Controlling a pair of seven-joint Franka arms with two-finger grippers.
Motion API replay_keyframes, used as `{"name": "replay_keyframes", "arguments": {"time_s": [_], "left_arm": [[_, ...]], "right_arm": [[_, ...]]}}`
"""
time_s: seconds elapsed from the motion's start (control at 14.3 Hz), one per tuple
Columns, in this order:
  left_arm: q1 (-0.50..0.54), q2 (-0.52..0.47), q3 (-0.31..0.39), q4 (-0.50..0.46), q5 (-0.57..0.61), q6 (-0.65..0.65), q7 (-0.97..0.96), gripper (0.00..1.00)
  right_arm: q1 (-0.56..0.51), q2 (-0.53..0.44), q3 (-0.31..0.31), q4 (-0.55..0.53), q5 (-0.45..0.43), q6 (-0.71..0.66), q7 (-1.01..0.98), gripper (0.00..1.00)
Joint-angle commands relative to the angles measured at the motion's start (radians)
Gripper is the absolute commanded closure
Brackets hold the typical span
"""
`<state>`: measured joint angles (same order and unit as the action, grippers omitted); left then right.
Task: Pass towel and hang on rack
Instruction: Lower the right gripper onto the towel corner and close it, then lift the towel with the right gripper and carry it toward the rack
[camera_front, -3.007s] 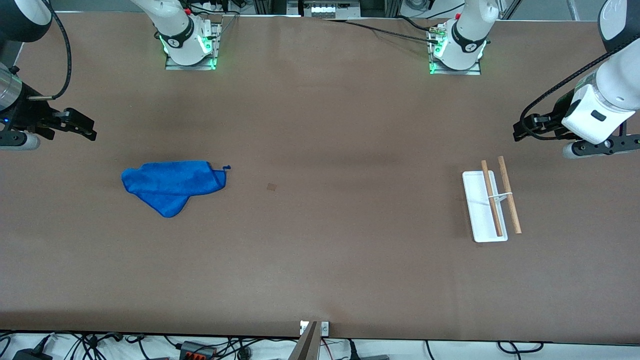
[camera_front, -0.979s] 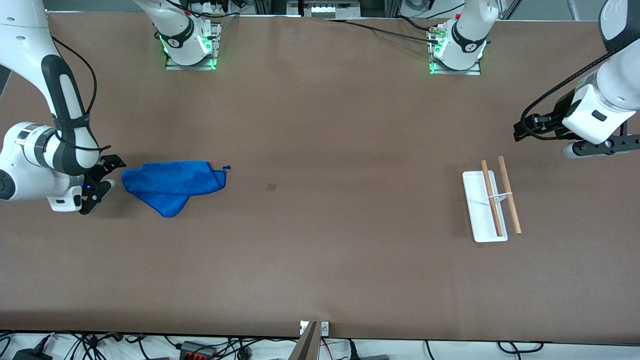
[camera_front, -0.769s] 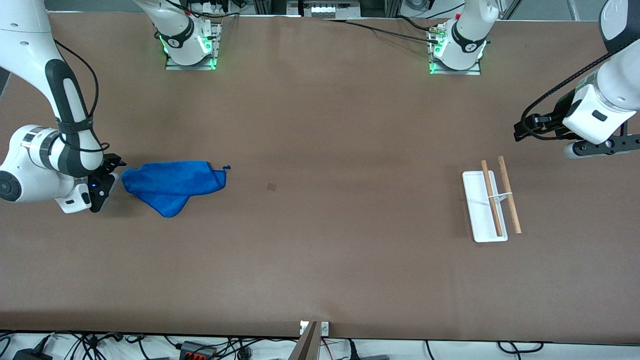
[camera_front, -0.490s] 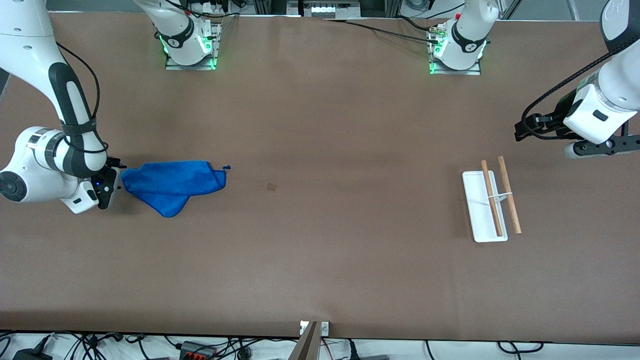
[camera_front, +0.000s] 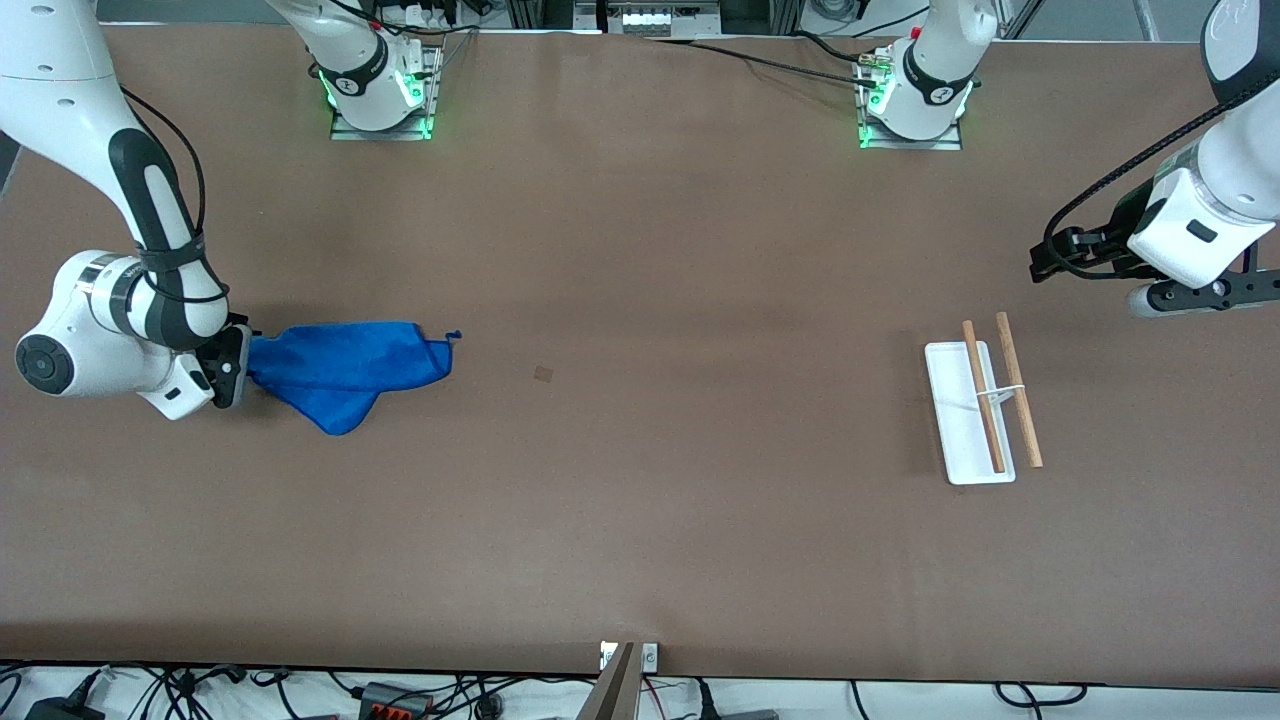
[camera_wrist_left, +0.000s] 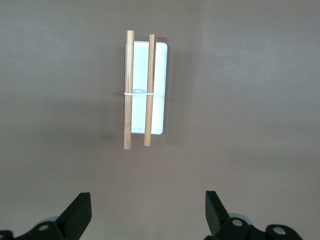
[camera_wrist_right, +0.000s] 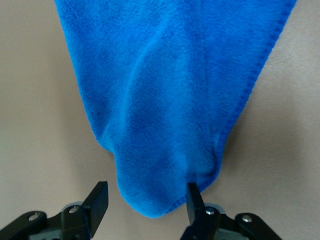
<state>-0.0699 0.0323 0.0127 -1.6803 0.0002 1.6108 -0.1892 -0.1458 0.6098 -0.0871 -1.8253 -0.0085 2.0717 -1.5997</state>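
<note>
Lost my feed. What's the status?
Right gripper closing around the towel edge, on the table. Left gripper open, waiting above the rack. Nothing in the way.

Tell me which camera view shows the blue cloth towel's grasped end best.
The right wrist view: the blue cloth towel fills it, its rounded end sitting between the right gripper fingers. The front view shows the whole towel flat on the brown table, that end hidden by the gripper. The left wrist view shows none.

Brown table (camera_front: 640, 500), small dark square mark (camera_front: 543, 373) mid-table, perhaps tape
</note>
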Motion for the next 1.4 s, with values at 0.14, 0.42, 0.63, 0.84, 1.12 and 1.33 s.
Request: {"name": "replay_keyframes", "arguments": {"time_s": [0.14, 0.42, 0.63, 0.84, 1.12, 1.33], "left_arm": [[0.002, -0.006, 0.003, 0.007, 0.009, -0.014, 0.024, 0.0], [0.002, -0.006, 0.003, 0.007, 0.009, -0.014, 0.024, 0.0], [0.002, -0.006, 0.003, 0.007, 0.009, -0.014, 0.024, 0.0], [0.002, -0.006, 0.003, 0.007, 0.009, -0.014, 0.024, 0.0], [0.001, 0.003, 0.004, 0.017, 0.009, -0.019, 0.022, 0.0], [0.001, 0.003, 0.004, 0.018, 0.009, -0.02, 0.022, 0.0]], "right_arm": [[-0.018, -0.016, 0.018, -0.031, 0.019, 0.045, -0.116, 0.39], [-0.015, -0.012, 0.018, -0.045, 0.021, 0.084, -0.166, 0.71], [-0.012, -0.012, 0.018, -0.046, 0.021, 0.094, -0.166, 0.86], [-0.009, -0.018, 0.02, -0.031, 0.024, 0.084, -0.163, 1.0], [-0.014, -0.059, 0.033, 0.036, 0.1, 0.079, -0.167, 1.0], [0.018, -0.081, 0.049, 0.183, 0.113, -0.074, -0.111, 1.0]]}}
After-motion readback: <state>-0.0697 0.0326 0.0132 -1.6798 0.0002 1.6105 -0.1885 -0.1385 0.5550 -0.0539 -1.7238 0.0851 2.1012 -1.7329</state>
